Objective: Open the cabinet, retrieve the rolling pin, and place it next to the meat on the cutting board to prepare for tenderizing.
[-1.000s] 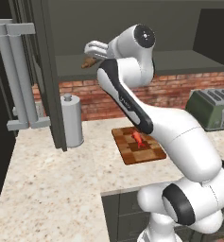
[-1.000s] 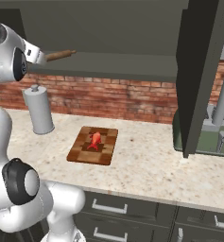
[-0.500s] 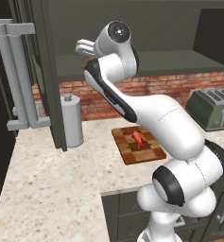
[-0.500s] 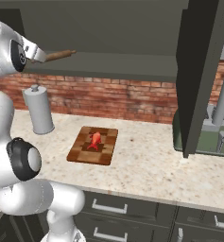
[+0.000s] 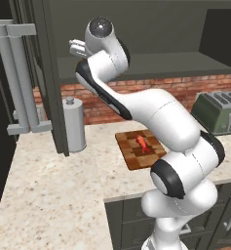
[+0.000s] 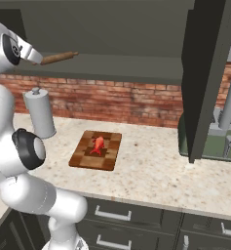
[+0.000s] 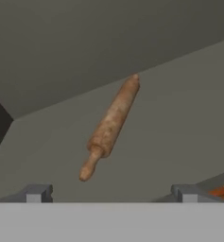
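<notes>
In the left base view, the cabinet (image 5: 48, 73) stands open, its left door swung outward with the long grey bar handle (image 5: 12, 83) facing the camera. The arm reaches up to the cabinet shelf (image 5: 151, 63), and the end effector (image 5: 76, 47) sits at the shelf's left end, partly masked by the wrist. On the counter (image 5: 53, 195) below, the cutting board (image 5: 136, 150) lies flat with the meat (image 5: 143, 143) on its checkered surface, near the centre. A grey canister (image 5: 74, 124) stands upright to the left of the board, well apart from it, and a toaster (image 5: 219, 112) sits at the far right against the brick wall (image 5: 185, 90). In the right base view, the rolling pin (image 6: 58, 58) lies on the shelf at upper left, just beside the wrist. The board and the meat lie on the counter below it, and the right cabinet door (image 6: 204, 78) hangs open in the foreground. In the hand view, the rolling pin lies diagonally on the shelf floor, one narrow handle pointing toward the camera. The end effector (image 7: 112, 193) is spread wide, its two fingertips (image 7: 37, 193) standing far apart on either side of the pin's near handle, not touching it and holding nothing.
</notes>
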Controlling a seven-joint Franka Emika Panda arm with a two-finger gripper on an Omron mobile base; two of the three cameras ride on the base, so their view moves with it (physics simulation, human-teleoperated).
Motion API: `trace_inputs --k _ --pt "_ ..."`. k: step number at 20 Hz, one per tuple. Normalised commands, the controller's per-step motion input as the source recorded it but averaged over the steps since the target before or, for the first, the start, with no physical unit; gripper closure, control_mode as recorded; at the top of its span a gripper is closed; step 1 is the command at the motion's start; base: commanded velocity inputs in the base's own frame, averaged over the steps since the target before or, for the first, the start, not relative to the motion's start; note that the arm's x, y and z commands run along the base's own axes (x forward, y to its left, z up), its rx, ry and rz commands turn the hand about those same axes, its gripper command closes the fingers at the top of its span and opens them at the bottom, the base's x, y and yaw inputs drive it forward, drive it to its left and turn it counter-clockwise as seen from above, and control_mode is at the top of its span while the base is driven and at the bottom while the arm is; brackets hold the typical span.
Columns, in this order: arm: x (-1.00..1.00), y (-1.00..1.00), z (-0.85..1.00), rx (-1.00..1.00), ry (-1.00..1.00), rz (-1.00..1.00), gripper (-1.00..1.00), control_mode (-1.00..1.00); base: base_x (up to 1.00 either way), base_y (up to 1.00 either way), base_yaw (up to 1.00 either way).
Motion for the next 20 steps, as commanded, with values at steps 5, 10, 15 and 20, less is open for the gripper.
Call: trace_inputs --k 5,10,15,20 --pt "0.21 0.00 -0.12 -0.05 0.01 -0.04 -1.00 -1.00 0.00 0.00 0.00" --pt "0.19 0.00 -0.22 -0.06 0.00 -0.01 -1.00 -1.00 0.00 0.00 0.00" --pt "0.25 -0.01 -0.07 0.00 0.00 0.00 -1.00 -1.00 0.00 0.00 0.00" --pt "0.35 -0.01 0.00 0.00 0.00 0.00 -1.00 -1.00 0.00 0.00 0.00"
